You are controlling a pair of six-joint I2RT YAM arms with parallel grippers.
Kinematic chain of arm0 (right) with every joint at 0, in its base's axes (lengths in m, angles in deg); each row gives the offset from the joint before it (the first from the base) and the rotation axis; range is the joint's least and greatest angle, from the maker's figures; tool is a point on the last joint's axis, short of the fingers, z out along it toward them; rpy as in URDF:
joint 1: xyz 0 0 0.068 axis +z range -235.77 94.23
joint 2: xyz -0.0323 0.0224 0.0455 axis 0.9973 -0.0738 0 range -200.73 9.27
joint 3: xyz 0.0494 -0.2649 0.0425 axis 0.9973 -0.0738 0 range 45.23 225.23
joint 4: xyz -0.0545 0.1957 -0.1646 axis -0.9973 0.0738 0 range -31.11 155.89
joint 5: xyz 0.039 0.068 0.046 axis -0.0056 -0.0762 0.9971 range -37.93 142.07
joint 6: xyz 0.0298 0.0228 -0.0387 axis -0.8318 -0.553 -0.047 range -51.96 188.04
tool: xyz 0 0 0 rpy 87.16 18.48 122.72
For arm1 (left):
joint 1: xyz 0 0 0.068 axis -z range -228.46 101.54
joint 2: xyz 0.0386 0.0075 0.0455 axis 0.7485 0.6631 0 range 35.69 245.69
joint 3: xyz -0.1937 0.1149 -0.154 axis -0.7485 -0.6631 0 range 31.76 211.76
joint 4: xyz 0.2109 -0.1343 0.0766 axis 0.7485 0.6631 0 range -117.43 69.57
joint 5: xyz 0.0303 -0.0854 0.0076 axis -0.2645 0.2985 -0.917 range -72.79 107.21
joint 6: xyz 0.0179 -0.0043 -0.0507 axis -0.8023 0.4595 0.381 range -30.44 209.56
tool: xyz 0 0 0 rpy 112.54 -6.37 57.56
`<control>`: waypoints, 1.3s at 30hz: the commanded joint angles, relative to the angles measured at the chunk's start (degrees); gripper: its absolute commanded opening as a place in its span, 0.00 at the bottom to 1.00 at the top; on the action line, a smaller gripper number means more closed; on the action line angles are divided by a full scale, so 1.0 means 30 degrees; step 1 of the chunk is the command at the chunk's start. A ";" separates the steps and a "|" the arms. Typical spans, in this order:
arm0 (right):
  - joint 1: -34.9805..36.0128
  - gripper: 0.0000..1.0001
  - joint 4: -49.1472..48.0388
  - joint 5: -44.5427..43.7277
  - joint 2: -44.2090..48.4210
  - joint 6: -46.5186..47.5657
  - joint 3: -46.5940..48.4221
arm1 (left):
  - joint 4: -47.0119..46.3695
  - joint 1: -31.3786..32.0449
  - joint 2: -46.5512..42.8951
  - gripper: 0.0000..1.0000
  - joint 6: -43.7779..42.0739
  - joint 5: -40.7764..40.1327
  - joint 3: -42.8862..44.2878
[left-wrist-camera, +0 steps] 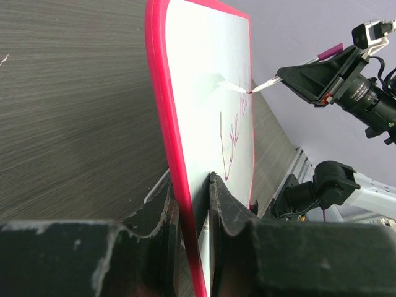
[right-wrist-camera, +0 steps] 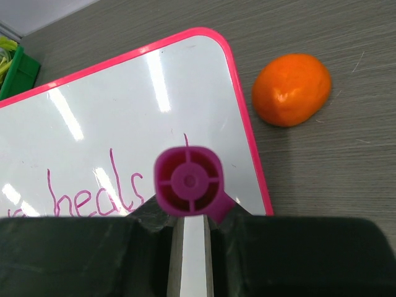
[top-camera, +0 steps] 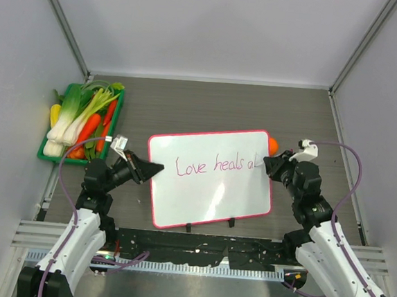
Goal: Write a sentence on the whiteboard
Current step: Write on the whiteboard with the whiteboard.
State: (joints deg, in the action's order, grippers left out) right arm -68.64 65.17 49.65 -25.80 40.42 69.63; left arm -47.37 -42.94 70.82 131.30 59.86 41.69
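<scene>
The whiteboard [top-camera: 210,177], white with a pink-red frame, lies tilted in the middle of the table and bears pink writing "Love heals al". My left gripper [top-camera: 153,170] is shut on its left edge; in the left wrist view the frame [left-wrist-camera: 162,124] runs between my fingers. My right gripper [top-camera: 266,165] is shut on a pink marker [right-wrist-camera: 187,180], seen end-on in the right wrist view. The marker's tip [left-wrist-camera: 253,91] touches the board near its right edge, at the end of the writing [right-wrist-camera: 86,192].
An orange fruit [top-camera: 273,144] lies just past the board's right upper corner, also in the right wrist view [right-wrist-camera: 291,90]. A green tray [top-camera: 50,155] of vegetables stands at the left. Two black feet [top-camera: 209,225] show on the board's near edge.
</scene>
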 commanded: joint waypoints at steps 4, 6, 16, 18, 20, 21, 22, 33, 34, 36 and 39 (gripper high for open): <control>-0.0083 0.01 0.0629 -0.0161 0.0206 0.0036 -0.0166 | 0.0290 -0.0258 0.0183 0.00 -0.3511 -0.2030 -0.0440; -0.0083 0.01 0.0689 -0.0307 0.0322 0.0064 -0.0166 | 0.0290 -0.0287 0.0183 0.00 -0.3511 -0.2059 -0.0440; -0.0054 0.01 0.0192 -0.1245 -0.0029 0.0357 0.0654 | 0.0291 -0.0287 0.0212 0.00 -0.3483 -0.2060 -0.0440; -0.0054 0.01 0.0132 -0.1450 -0.0175 0.0474 0.0946 | 0.0291 -0.0287 0.0183 0.00 -0.3512 -0.2060 -0.0411; -0.0083 0.01 0.0103 -0.1713 -0.0264 0.0621 0.1472 | 0.0320 -0.0258 0.0212 0.00 -0.3482 -0.2060 -0.0440; -0.0083 0.01 0.0045 -0.1859 -0.0292 0.0679 0.1562 | 0.0320 -0.0287 0.0212 0.00 -0.3511 -0.2089 -0.0411; -0.0083 0.01 -0.0130 -0.1948 -0.0264 0.0738 0.1795 | 0.0320 -0.0287 0.0183 0.00 -0.3512 -0.2089 -0.0440; -0.0083 0.01 -0.1595 -0.2857 -0.1786 0.1148 0.3174 | 0.0320 -0.0287 0.0183 0.00 -0.3482 -0.2089 -0.0411; -0.0054 0.01 -0.1684 -0.3002 -0.2019 0.1236 0.3261 | 0.0320 -0.0287 0.0212 0.00 -0.3482 -0.2089 -0.0440; -0.0083 0.01 -0.1713 -0.3266 -0.2254 0.1325 0.3350 | 0.0320 -0.0287 0.0154 0.00 -0.3453 -0.2089 -0.0440; -0.0054 0.01 -0.1977 -0.3180 -0.2489 0.1121 0.3292 | 0.0291 -0.0258 0.0153 0.00 -0.3482 -0.2089 -0.0440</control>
State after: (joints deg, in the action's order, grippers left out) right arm -68.64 63.23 42.05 -32.75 43.09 76.98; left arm -47.35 -42.94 70.82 131.30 59.91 41.69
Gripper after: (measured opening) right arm 0.184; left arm 0.198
